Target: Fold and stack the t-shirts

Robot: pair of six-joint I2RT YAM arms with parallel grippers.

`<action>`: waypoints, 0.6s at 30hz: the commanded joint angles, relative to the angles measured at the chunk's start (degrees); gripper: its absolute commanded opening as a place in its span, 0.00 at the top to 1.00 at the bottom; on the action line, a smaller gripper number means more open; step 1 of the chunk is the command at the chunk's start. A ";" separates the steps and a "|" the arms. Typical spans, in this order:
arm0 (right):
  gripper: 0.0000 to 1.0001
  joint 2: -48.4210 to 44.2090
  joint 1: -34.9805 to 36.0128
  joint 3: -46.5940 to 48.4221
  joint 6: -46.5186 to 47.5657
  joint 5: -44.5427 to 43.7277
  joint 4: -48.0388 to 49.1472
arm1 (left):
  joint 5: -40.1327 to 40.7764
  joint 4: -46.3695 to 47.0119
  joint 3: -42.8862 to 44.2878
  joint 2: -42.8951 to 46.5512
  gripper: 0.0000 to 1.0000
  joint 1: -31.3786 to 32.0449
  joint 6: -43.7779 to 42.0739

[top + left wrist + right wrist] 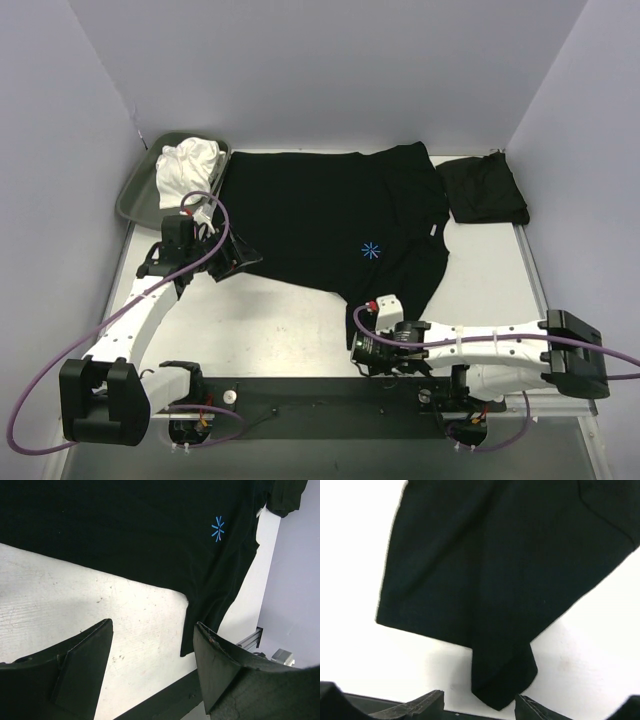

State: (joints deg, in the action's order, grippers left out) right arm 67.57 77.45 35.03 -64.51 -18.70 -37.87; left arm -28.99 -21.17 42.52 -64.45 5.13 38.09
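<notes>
Nearest us, the right tool [479, 700] hangs wide and empty over the near corner of the spread t-shirt [320, 215], which lies flat on the white counter [270, 330]. The left tool [152, 630], also wide and empty, hovers by its bottom hem. A blue mark [371, 250] shows on the cloth. Farther back, the folded t-shirt [485, 190] rests at the right, and a tray [135, 195] at the left holds white cloth [190, 165]. We judge one shirt done; this one is still unfolded and unstacked.

Blue asterisk mark [371, 250] on t-shirt [300, 215]
</notes>
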 commanded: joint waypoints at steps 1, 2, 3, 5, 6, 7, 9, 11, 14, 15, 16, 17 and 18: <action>0.48 3.26 1.12 1.01 -3.69 -3.71 -4.67 | -1.15 2.36 -0.34 0.90 0.25 -0.20 -0.82; 0.51 4.75 1.21 1.44 -3.43 -4.06 -4.85 | -1.15 2.45 -0.42 0.90 0.25 -0.20 -0.82; 0.52 5.55 1.13 2.41 -3.17 -4.67 -5.11 | -1.07 2.45 -0.42 0.81 0.25 -0.29 -0.91; 0.56 8.52 1.13 3.55 -2.64 -5.91 -5.46 | -1.07 2.53 -0.42 0.73 0.25 -0.20 -0.91; 0.57 9.59 1.21 4.25 -2.46 -6.35 -5.72 | -0.98 2.54 -0.51 0.72 0.25 -0.20 -0.91; 0.59 10.55 1.21 5.31 -2.37 -6.70 -5.81 | -1.06 2.54 -0.51 0.64 0.25 -0.20 -0.91; 0.62 12.93 1.21 6.19 -2.20 -7.49 -5.90 | -1.07 2.36 -0.51 0.64 0.25 -0.20 -1.00; 0.68 14.51 1.21 7.07 -2.11 -8.02 -5.82 | -1.07 2.45 -0.42 0.55 0.25 -0.20 -1.17; 0.73 15.57 1.21 7.77 -1.76 -8.46 -5.90 | -1.15 2.36 -0.42 0.46 0.25 -0.29 -1.26; 0.74 15.66 1.21 7.86 -1.76 -8.63 -5.82 | -1.07 2.36 -0.42 0.29 0.25 -0.29 -1.35; 0.76 15.92 1.13 8.04 -1.85 -8.64 -5.81 | -1.07 2.27 -0.42 0.29 0.25 -0.29 -1.43; 0.81 16.01 1.12 7.95 -1.93 -8.64 -5.90 | -0.89 2.36 -0.42 0.29 0.25 -0.29 -1.44; 0.83 15.93 1.12 7.95 -2.02 -8.72 -5.82 | -0.98 2.45 -0.42 0.29 0.25 -0.38 -1.44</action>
State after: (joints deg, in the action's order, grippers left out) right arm 83.24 78.17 41.39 -65.98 -24.45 -40.12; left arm -28.99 -20.75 41.80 -64.47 5.13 38.04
